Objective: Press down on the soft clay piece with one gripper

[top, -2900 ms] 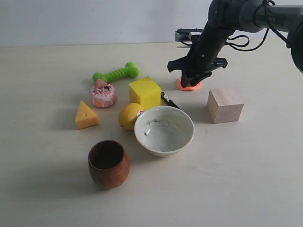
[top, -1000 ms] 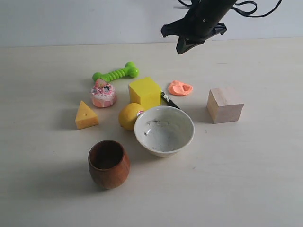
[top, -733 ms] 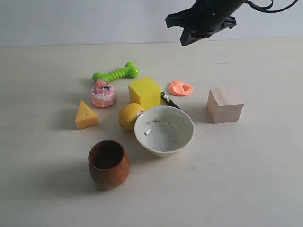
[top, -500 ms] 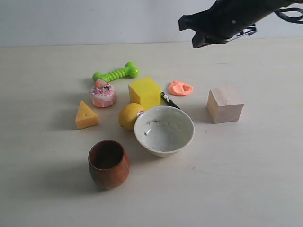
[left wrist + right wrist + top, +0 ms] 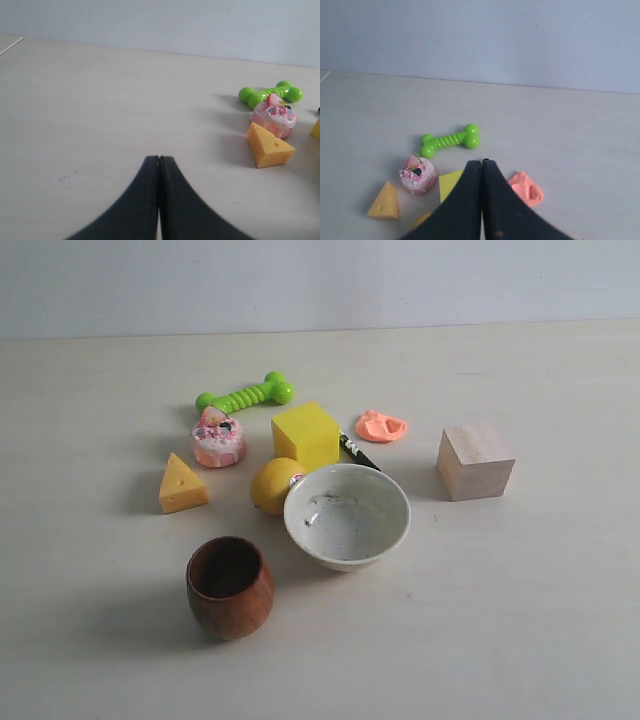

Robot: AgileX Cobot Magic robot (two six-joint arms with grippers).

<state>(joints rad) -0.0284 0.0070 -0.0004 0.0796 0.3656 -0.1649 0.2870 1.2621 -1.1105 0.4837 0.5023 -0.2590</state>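
clay: the soft clay piece [image 5: 381,426] lay flat on the table [image 5: 520,620], between the yellow block [image 5: 306,435] and the wooden cube [image 5: 475,461], touching neither; its top looked dented.
right gripper: the right gripper [image 5: 481,161] had its fingers closed tip to tip with nothing held; it sat raised above the clay (out of the exterior view).
left gripper: the left gripper [image 5: 159,157] was closed and empty, low over bare table, well apart from the clay.
why closed: probably because joined tips make one blunt stamp.
why left idle: the task needed one gripper only.
progress: the press looked done, judging by the dent.
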